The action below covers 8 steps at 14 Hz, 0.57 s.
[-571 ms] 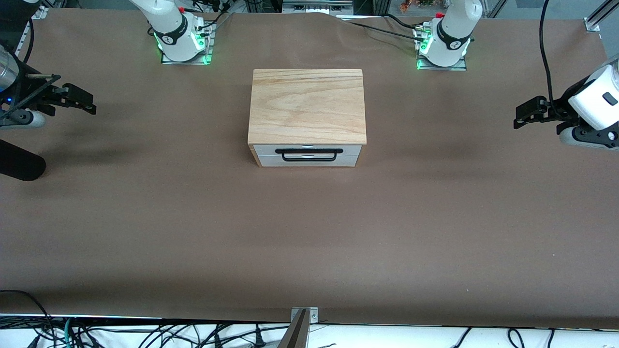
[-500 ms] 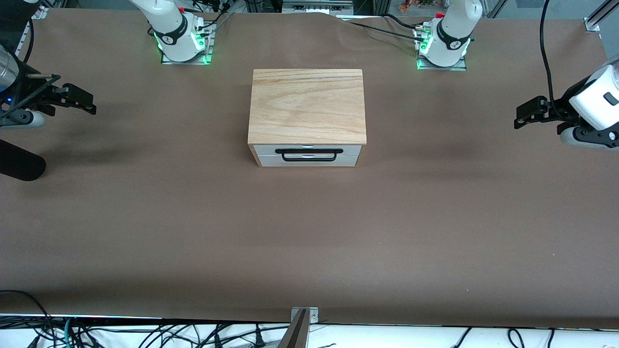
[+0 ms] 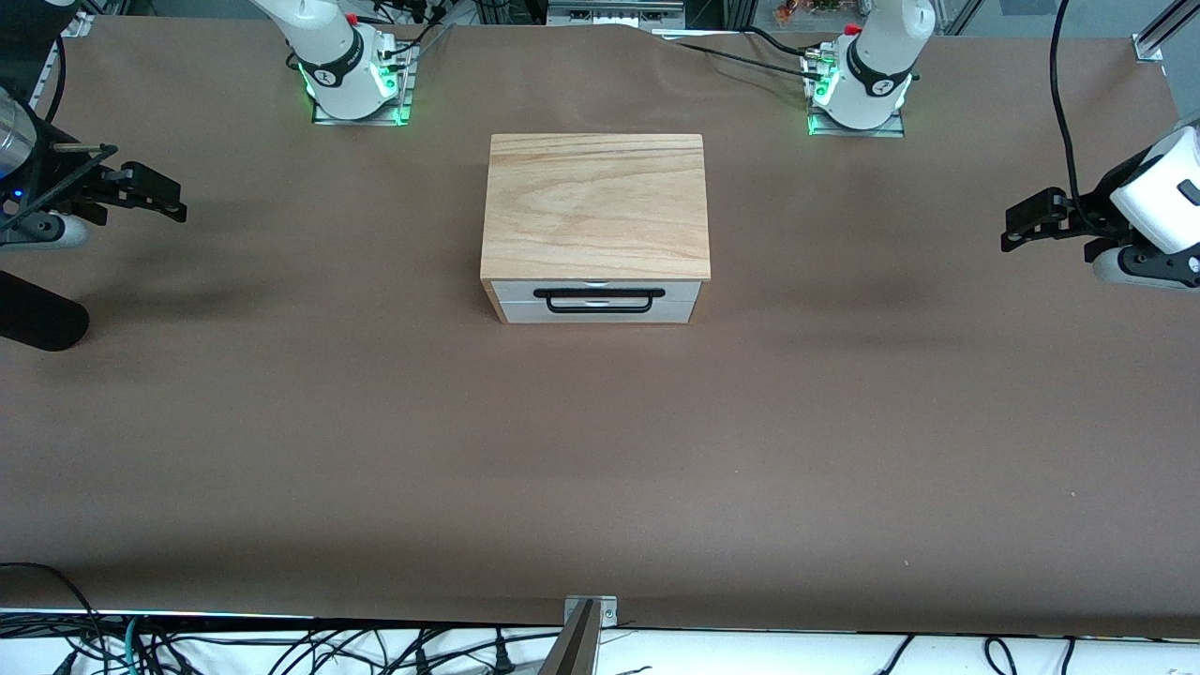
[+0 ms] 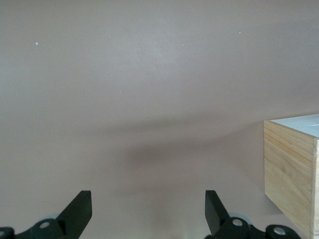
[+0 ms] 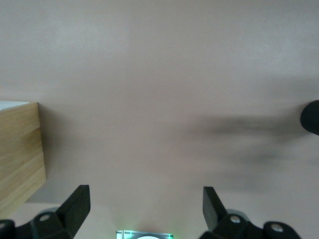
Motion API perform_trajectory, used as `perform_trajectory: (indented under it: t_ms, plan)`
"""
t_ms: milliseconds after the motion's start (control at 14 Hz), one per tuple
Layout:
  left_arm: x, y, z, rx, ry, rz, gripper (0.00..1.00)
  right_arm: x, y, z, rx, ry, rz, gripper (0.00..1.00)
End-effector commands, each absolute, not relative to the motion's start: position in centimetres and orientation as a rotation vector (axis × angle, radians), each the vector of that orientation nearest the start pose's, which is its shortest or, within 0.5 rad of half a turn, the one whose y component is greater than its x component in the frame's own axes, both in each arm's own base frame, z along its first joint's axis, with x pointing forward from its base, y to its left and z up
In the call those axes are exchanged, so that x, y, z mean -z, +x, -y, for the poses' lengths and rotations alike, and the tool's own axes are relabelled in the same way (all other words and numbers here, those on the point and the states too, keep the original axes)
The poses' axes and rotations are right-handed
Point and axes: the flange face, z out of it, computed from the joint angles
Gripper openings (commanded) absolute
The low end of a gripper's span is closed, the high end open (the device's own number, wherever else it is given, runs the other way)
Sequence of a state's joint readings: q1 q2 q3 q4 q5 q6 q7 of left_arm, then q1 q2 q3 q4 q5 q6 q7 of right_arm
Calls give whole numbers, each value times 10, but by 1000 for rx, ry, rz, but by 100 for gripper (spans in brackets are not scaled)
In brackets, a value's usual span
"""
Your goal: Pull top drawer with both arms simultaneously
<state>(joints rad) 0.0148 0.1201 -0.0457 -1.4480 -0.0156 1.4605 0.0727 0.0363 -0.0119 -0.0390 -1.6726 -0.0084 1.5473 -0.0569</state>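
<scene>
**Both grippers spread and aloft at the table's ends, drawer closed in the middle**

At the right arm's end of the table, the right gripper [image 3: 173, 200] hangs in the air over bare brown table [image 3: 600, 450], its fingers [image 5: 75, 205] spread wide with nothing between them; its wrist view shows the table surface under it and a wooden side of the cabinet [image 5: 20, 154] at one edge; the right arm's base [image 3: 352, 80] stands lit green along the top of the front view.

In the middle stands the cabinet [image 3: 595, 206], its light wood-grain top board facing up; the top drawer [image 3: 596, 291] sits flush in the cabinet's front, closed, its white panel carrying the wide black bar handle [image 3: 593, 299]; that front faces the front camera; neither gripper touches it, and both are well apart from it.

The left arm's base [image 3: 858, 89] glows green too; at the left arm's end of the table, the left gripper [image 3: 1012, 228] hovers over the table, fingers [image 4: 76, 214] parted and empty; its wrist view catches a corner of the cabinet.
</scene>
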Motion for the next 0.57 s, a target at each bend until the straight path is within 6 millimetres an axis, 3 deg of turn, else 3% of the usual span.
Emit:
perform_trajectory:
  t_ms: [0,500]
  plan:
    - [-608,578,20,-149,-3129,-201,100,-586,544,2,-184,-3142,87,100]
    - [-608,578,22,-149,-3134,-209,100,-583,545,3,-193,-3141,94,100]
